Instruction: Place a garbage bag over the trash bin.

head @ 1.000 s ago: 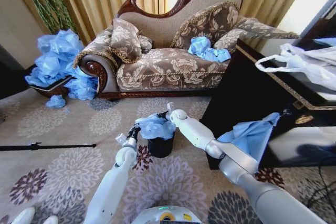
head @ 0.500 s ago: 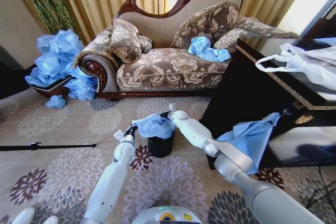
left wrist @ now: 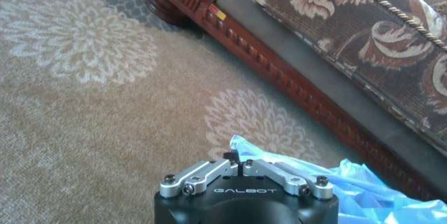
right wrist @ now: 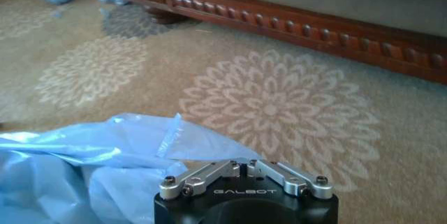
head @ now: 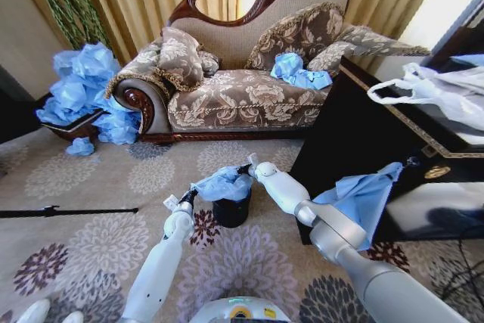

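**Bag stretched over bin, both claws gripping**

Centre frame: the thin light-blue plastic garbage bag (head: 224, 184) lies spread across the small black cylindrical trash bin (head: 231, 210) on the floral carpet (head: 91, 240). Left claw (head: 189, 194) and right claw (head: 245, 169), both arms extended forward, are clamped on opposite bag edges. Since the earlier frame, the claws have drawn apart, flattening the bag.
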{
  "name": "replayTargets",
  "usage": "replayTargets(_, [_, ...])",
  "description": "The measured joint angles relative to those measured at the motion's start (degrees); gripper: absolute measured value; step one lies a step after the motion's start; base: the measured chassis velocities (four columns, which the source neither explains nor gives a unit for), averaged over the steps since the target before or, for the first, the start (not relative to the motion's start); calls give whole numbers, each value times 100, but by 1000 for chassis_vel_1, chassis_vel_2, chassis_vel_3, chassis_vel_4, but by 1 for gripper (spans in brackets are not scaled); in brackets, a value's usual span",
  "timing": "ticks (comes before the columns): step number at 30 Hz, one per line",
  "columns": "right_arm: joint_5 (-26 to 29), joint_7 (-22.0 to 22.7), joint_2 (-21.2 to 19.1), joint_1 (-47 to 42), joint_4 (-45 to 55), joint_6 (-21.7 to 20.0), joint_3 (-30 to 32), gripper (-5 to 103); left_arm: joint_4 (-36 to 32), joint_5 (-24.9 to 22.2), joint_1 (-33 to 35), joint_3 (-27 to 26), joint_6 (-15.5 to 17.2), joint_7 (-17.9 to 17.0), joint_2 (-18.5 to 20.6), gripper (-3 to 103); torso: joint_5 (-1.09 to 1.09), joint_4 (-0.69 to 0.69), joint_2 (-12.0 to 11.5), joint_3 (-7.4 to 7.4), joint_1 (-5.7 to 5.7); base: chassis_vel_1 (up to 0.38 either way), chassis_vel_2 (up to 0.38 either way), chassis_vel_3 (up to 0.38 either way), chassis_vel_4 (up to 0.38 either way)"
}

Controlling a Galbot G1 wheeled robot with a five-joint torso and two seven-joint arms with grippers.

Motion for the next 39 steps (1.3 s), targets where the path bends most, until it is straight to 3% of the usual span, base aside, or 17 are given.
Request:
replayTargets(5, [444, 34, -136, 83, 396, -357, -68, 0, -34, 106, 67, -2, -35, 106, 16, 0, 0, -2, 0, 0, 0, 0, 0, 0, 0])
replayTargets(6, [1037, 267, -241, 87, 758, -676, -77, 0, -156, 170, 137, -19, -51, 126, 19, 0, 0, -1, 0, 0, 0, 0, 0, 0, 0])
replayTargets(8, [1389, 531, -290, 54, 1028, -915, -42, 0, -313, 263, 214, -33, -64, 163, 39, 0, 0, -2, 0, 0, 0, 0, 0, 0, 0])
replayTargets(20, [1909, 1489, -571, -274, 1874, -1107, 102, 0, -863, 534, 529, -49, 16, 364, 175, -3, 0, -2, 0, 0, 0, 0, 0, 0, 0])
replayTargets(22, [1971, 1652, -669, -411, 2140, -1129, 185, 0, -1010, 520, 592, -36, 61, 404, 219, 7, 1, -1, 0, 0, 0, 0, 0, 0, 0])
replayTargets(24, [1977, 1668, -684, -432, 2179, -1129, 196, 0, -1030, 520, 599, -30, 63, 404, 224, 7, 0, -1, 0, 0, 0, 0, 0, 0, 0])
replayTargets(26, [2071, 1934, -827, -689, 2645, -1129, 314, 0, -1221, 516, 664, 15, 87, 351, 292, 23, 0, -4, 0, 0, 0, 0, 0, 0, 0])
replayTargets(31, [2084, 2081, -902, -932, 2957, -1113, 449, 0, -1527, 491, 845, 26, 115, 386, 414, 33, 0, -1, 0, 0, 0, 0, 0, 0, 0])
replayTargets(34, [2079, 2214, -1002, -1218, 3316, -1061, 591, 0, -1997, 389, 1140, 25, 207, 413, 513, 50, 1, -2, 0, 0, 0, 0, 0, 0, 0])
replayTargets(35, [2079, 2214, -1002, -1218, 3316, -1061, 591, 0, -1997, 389, 1140, 25, 207, 413, 513, 50, 1, -2, 0, 0, 0, 0, 0, 0, 0])
replayTargets(38, [2145, 2353, -1150, -1499, 3756, -1035, 667, 0, -2374, 377, 1432, 7, 313, 315, 568, 66, 1, -2, 0, 0, 0, 0, 0, 0, 0])
replayTargets(39, [2145, 2353, -1150, -1499, 3756, -1035, 667, 0, -2374, 377, 1432, 7, 313, 315, 568, 66, 1, -2, 0, 0, 0, 0, 0, 0, 0])
